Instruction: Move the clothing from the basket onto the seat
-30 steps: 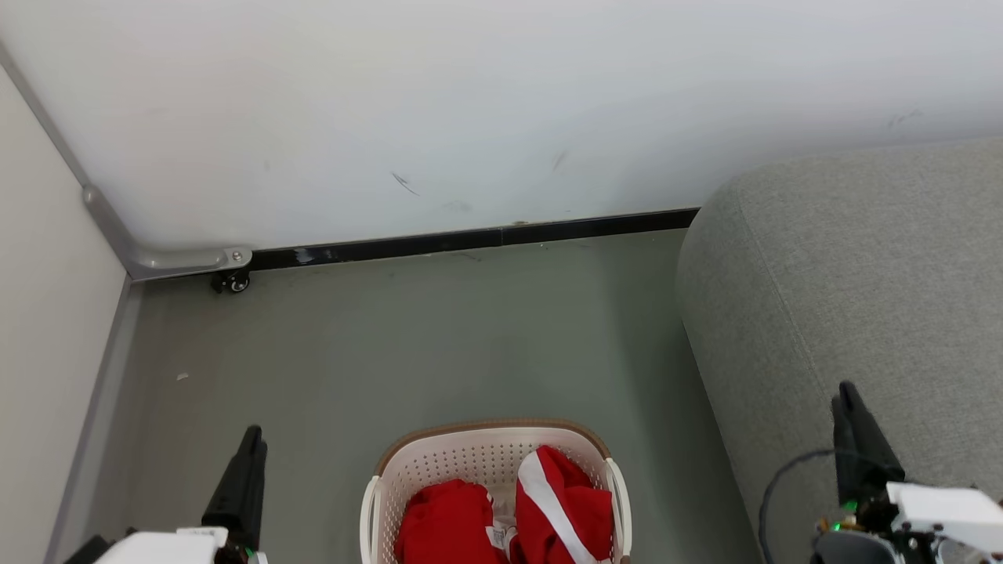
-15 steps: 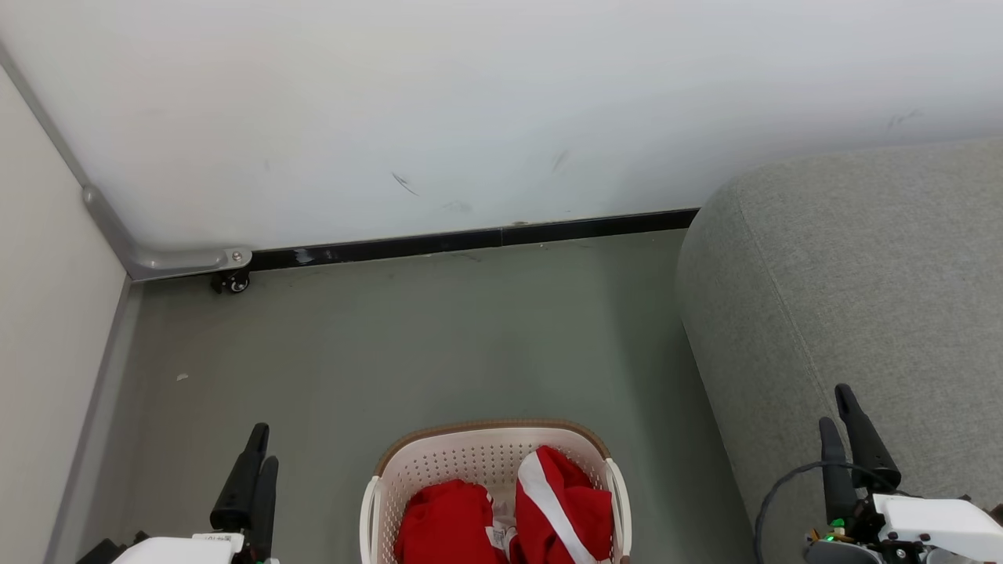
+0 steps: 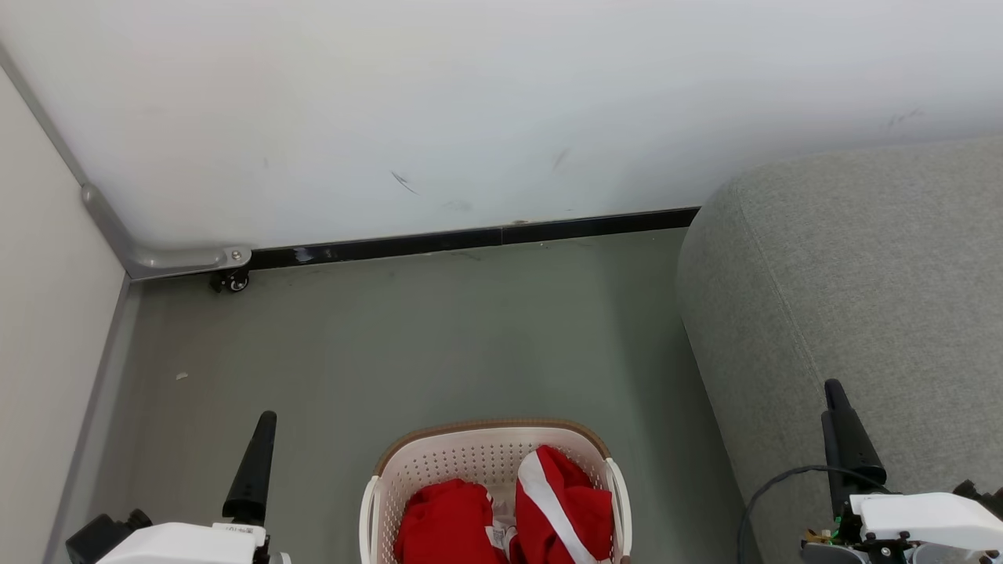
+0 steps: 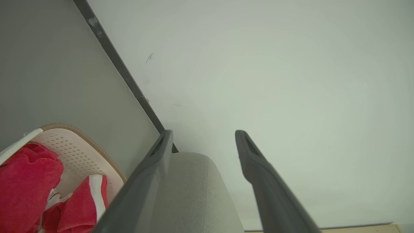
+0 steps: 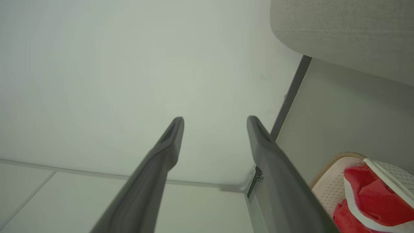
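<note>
Smooth grey-green floor (image 3: pixel 407 337) meets a scuffed white wall (image 3: pixel 470 102). Low between my arms sits the oval basket (image 3: pixel 490 429), cream perforated plastic with a brown rim, holding the crumpled red clothing (image 3: pixel 564 509) with its white stripe. My left pincer (image 4: pixel 203 136) and right pincer (image 5: pixel 216 120) both stand spread and empty, flanking the basket, apart from it. The woven grey seat (image 3: pixel 854 274), round-cornered, bulks at my right.

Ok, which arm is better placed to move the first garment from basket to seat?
Right, probably. The left gripper and right gripper flank the basket, fingers open, but the right is by the seat, and the striped garment lies on that side.
</note>
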